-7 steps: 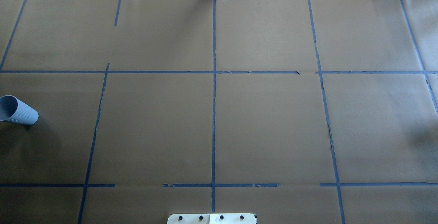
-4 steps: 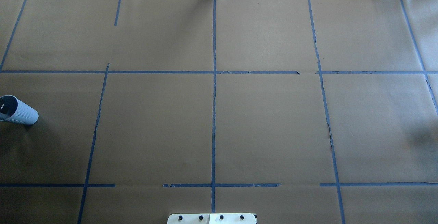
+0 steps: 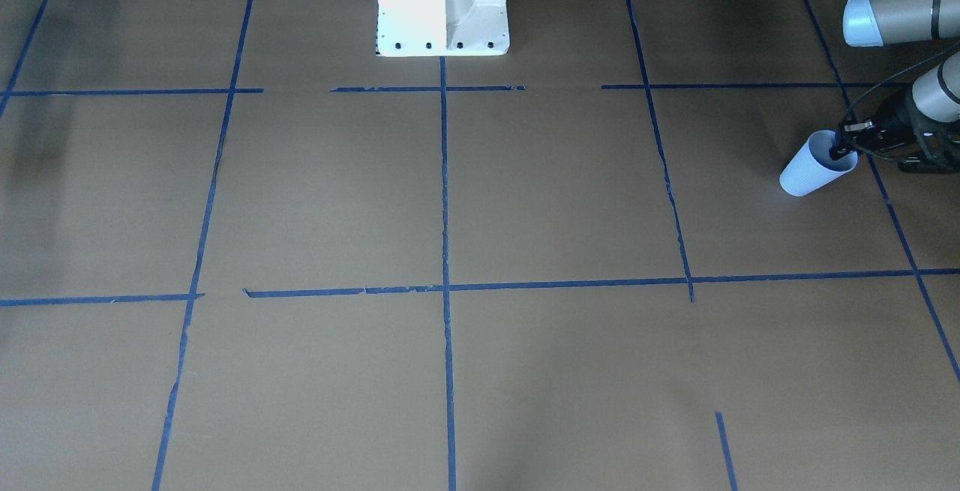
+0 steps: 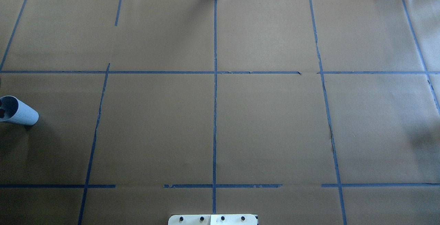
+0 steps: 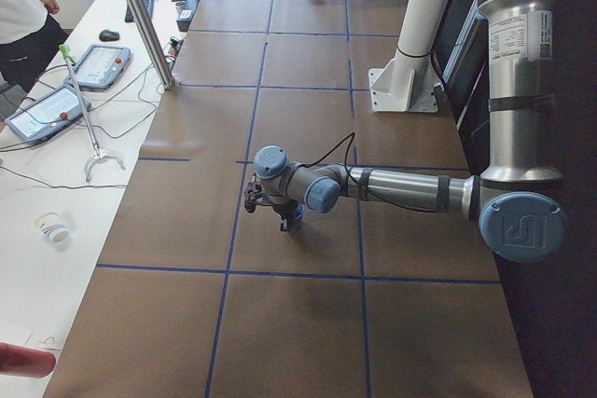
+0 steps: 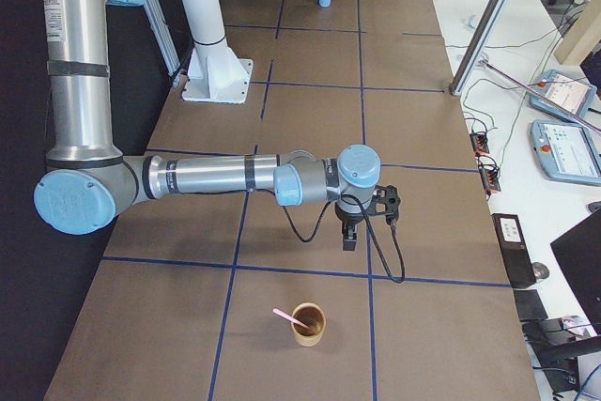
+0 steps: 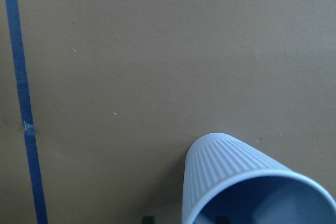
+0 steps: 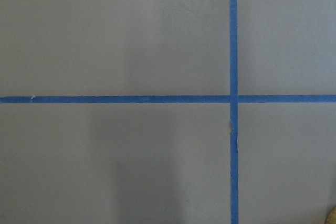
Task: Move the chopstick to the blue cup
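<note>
The pale blue ribbed cup [image 3: 814, 169] stands at the table's left end; it also shows in the overhead view [image 4: 20, 114] and fills the lower right of the left wrist view [image 7: 236, 174]. My left gripper [image 3: 835, 152] is at its rim, one finger inside the mouth and one outside, jaws apart. The pink chopstick [image 6: 285, 315] leans in a brown cup [image 6: 308, 324] at the table's right end. My right gripper [image 6: 362, 223] hangs above the table beside that brown cup; I cannot tell whether it is open or shut.
Brown paper with blue tape lines [image 4: 215, 115] covers the table. The white robot base [image 3: 442, 4] stands at the middle of the robot's edge. Tablets and cables [image 6: 563, 129] lie on a white bench beyond the far edge.
A dark finger of my left gripper has come down into the blue cup's mouth, which was empty one second ago. The cup has not moved.
</note>
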